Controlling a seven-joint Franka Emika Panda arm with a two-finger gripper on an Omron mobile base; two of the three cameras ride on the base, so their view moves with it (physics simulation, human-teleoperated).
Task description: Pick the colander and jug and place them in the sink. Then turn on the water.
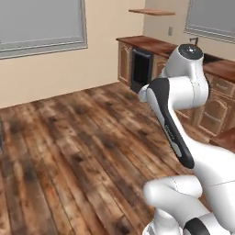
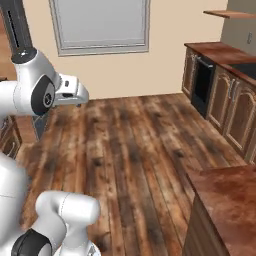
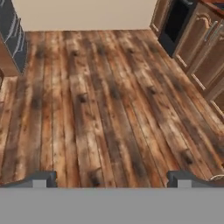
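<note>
Two dark fingertips (image 3: 43,179) of my pincer (image 3: 112,180) poke up at six o'clock in the hand view, spread wide apart, nothing between them but plank floor (image 3: 100,105). I'm looking down over that worn wooden floor, and my pincer hangs above it, pinching nothing. Up at one o'clock in the hand view runs a row of brown cabinets (image 3: 205,57) with a black appliance front (image 3: 175,24) set into it. From the left base view, my white arm (image 1: 183,92) rises at three o'clock, and behind it the reddish tabletop (image 1: 153,45) carries a black patch (image 1: 212,58), most likely the sink, at two o'clock. A window (image 2: 100,25) sits at twelve o'clock in the right base view.
</note>
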